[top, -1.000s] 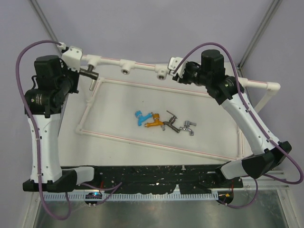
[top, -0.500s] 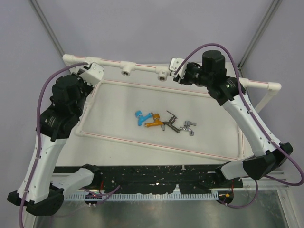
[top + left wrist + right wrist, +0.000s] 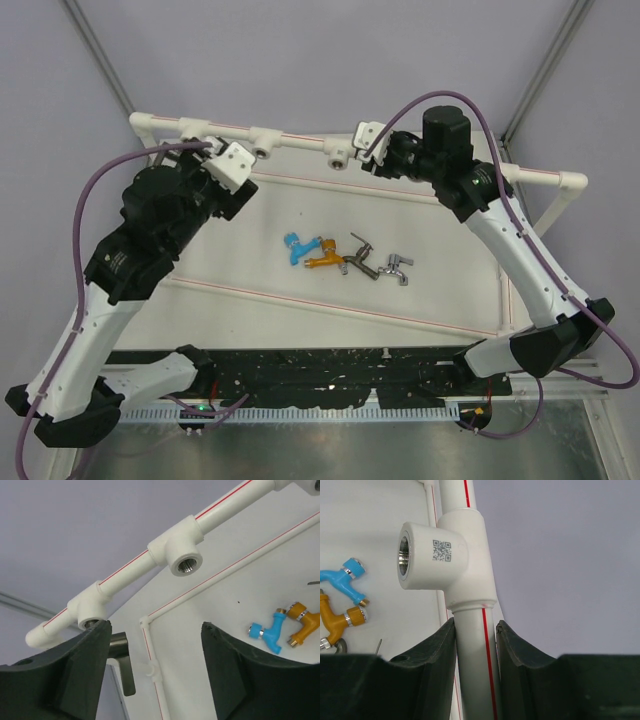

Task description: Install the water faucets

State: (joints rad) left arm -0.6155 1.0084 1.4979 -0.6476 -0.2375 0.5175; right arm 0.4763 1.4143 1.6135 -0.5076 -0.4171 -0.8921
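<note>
One dark-grey faucet [image 3: 126, 672] shows only partly behind the left tool [image 3: 155, 630].

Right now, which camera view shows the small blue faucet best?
The left wrist view: the blue faucet appears whole and fairly large, lying beside the orange faucet. The top view shows it whole but tiny; the right wrist view cuts it at the left edge.

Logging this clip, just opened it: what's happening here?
The right gripper is clamped on the white pipe frame. The left gripper stands open by the frame's left end, where the dark-grey faucet appears seated in the leftmost socket. The blue faucet, orange faucet, dark metal faucet and chrome faucet lie loose on the table.
</note>
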